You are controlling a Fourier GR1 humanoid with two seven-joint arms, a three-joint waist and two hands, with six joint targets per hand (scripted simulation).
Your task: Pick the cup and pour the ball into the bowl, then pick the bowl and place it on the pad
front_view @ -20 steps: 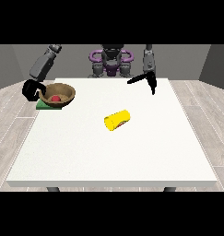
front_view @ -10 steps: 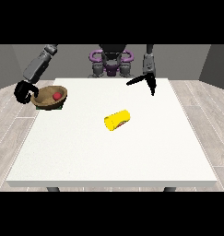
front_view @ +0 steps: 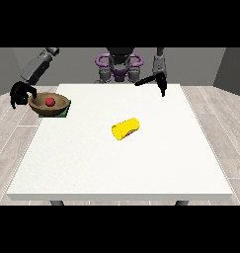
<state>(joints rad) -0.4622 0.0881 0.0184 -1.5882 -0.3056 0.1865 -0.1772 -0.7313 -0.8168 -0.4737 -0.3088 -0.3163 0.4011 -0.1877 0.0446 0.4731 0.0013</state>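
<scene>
From where I stood, the white table [front_view: 116, 163] filled most of the room in front of the robot [front_view: 119, 64]. The yellow cup [front_view: 126, 129] lay on its side near the middle of the table, with its open end turned toward the view's left, and nothing touched it. The brown bowl [front_view: 49, 104] was at the table's far left corner, and the red ball [front_view: 50, 102] sat inside it. Under the bowl a green pad [front_view: 63, 113] showed at the bowl's lower right edge; the bowl seemed to rest on it, but I could not tell if it was lifted a little. The hand at the view's left [front_view: 19, 93] was at the left rim of the bowl, with its dark fingers curled there; they appeared to hold the rim. The hand at the view's right [front_view: 158, 82] hung in the air over the far edge of the table, well apart from the cup. Its fingers were spread out and relaxed, one part pointing to the left and another pointing down, and it held nothing.
</scene>
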